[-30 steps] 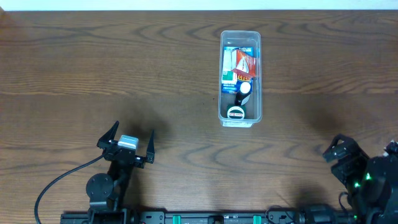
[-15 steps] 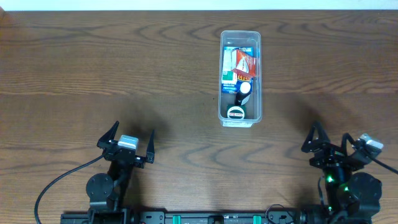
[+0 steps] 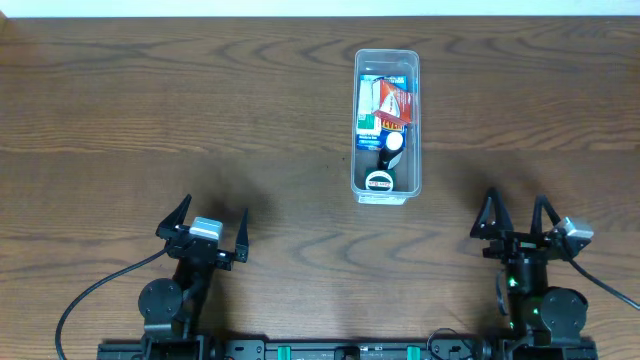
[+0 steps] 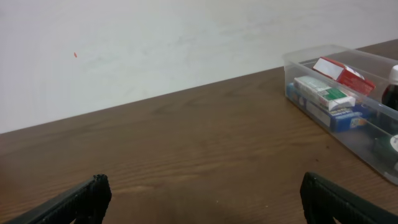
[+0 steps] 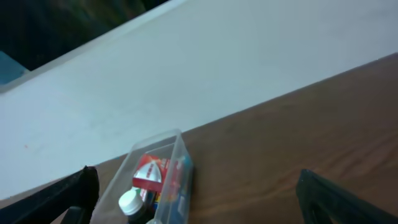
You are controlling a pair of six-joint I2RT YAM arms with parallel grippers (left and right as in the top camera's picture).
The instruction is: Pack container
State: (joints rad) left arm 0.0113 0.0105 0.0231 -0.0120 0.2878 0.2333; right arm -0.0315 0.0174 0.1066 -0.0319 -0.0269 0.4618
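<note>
The container [image 3: 416, 120], a long clear plastic tub, stands on the table at centre back. It holds a red and white box [image 3: 392, 102], a green and blue box [image 3: 368, 122], a dark bottle with a white cap [image 3: 394, 143] and a small round item [image 3: 379, 181]. My left gripper [image 3: 215, 205] stands open near the front left, far from the tub, with nothing between its fingers. My right gripper [image 3: 515, 197] is open at the front right, empty too. The left wrist view has the container [image 4: 367, 146] at its right edge, beyond the open left gripper [image 4: 204, 186]. In the right wrist view the container [image 5: 180, 180] lies ahead to the left of the right gripper [image 5: 198, 180].
The wooden table [image 3: 150, 110] runs back to a white wall [image 4: 186, 43]. A black cable [image 3: 85, 295] trails from the left arm's gripper to the front edge.
The right arm has swung in from the front right corner, and its open fingers now point toward the back of the table. The left arm and the container have not moved.
</note>
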